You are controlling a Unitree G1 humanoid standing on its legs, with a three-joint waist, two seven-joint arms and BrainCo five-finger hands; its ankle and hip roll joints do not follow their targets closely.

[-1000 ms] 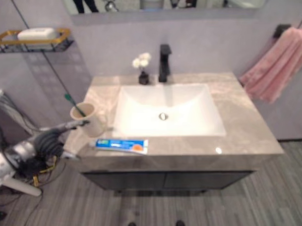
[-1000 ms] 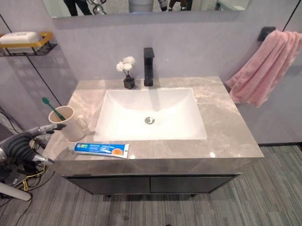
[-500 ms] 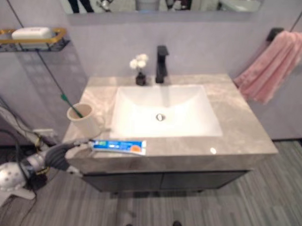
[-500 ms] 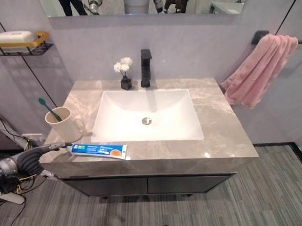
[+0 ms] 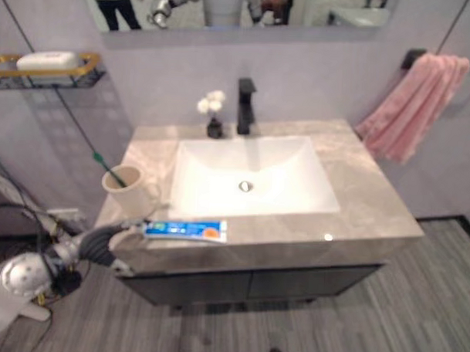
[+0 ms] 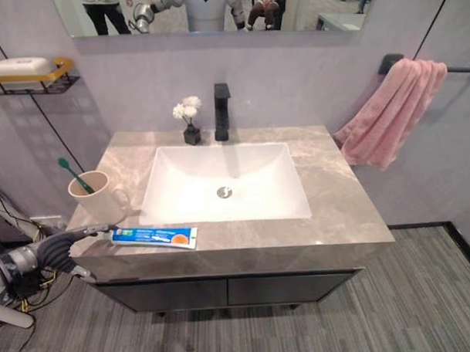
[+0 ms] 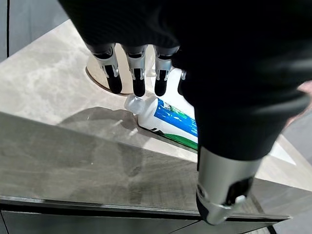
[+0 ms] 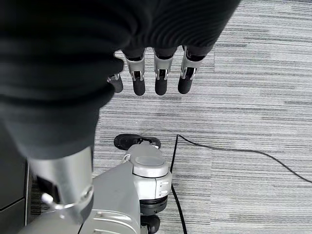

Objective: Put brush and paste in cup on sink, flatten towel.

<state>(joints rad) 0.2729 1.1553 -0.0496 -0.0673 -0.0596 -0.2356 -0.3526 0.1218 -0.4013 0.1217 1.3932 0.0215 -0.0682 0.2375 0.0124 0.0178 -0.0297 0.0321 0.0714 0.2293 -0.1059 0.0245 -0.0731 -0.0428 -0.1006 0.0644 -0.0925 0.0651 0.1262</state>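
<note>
The left hand (image 7: pixel 146 63), fingers straight and holding nothing, reaches the paste (image 6: pixel 153 236) lying at the table's (image 6: pixel 334 203) front-left edge. The brush (image 6: pixel 74 174) stands in the cup (image 6: pixel 91 198). The right hand (image 8: pixel 151 73) hangs open over the floor (image 8: pixel 253 97). The towel (image 6: pixel 388 112) hangs bunched.

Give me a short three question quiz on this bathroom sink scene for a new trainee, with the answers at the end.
1. True or false: the toothbrush already stands in the cup.
2. Where does the toothpaste lie? A: in the sink basin; B: on the counter along its front edge; C: in the cup.
3. Fill in: the left hand has straight fingers reaching toward the tube's ____ end.

Key
1. True; its green head sticks out over the rim.
2. B, flat, just in front of the cup.
3. Cap. The right hand hangs open over the floor, and the pink towel hangs bunched on its bar.
</note>
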